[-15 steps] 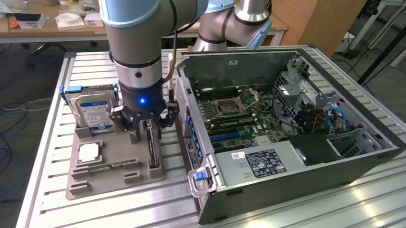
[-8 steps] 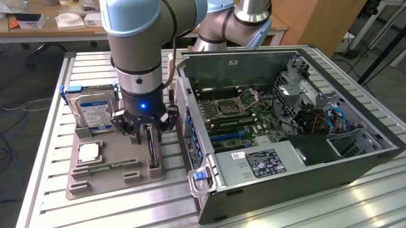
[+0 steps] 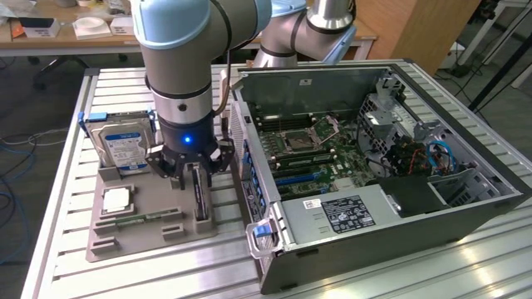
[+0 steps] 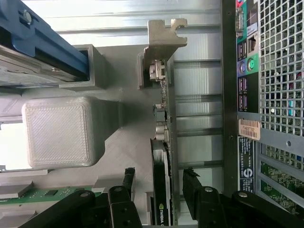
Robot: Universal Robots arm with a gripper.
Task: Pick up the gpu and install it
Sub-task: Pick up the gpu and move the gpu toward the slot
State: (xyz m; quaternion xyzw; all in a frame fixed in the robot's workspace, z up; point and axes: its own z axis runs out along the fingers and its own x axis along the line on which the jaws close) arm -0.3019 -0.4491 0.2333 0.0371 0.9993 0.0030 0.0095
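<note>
Station: one arm working over a grey fixture tray point(image 3: 124, 240) that sits on the slatted tabletop point(image 3: 75, 124), alongside an opened computer case point(image 3: 465, 212).

Gpu point(image 4: 164, 142): stands on its long edge in a narrow slot along the tray edge facing the case, its silver bracket point(image 4: 164, 35) at one end. The slot keeps the card upright, so both flat faces are exposed to a pinch from above. It is not installed, and the motherboard point(image 3: 324, 156) inside the case lies uncovered.

Gripper point(image 3: 193, 177): pointed straight down over the card, jaws spread wide, one finger point(image 4: 128, 183) on each side of the board. The wrist view shows a gap between each finger and the card, so I judge there is no contact and nothing is held. The straddling pose appears aligned with the card's length, ready for a grasp.

Other items: a hard drive point(image 3: 124, 146) stands upright at the tray side away from the case, and a memory stick point(image 3: 141, 219) stands on its long edge in slotted holders. Neither is involved.
</note>
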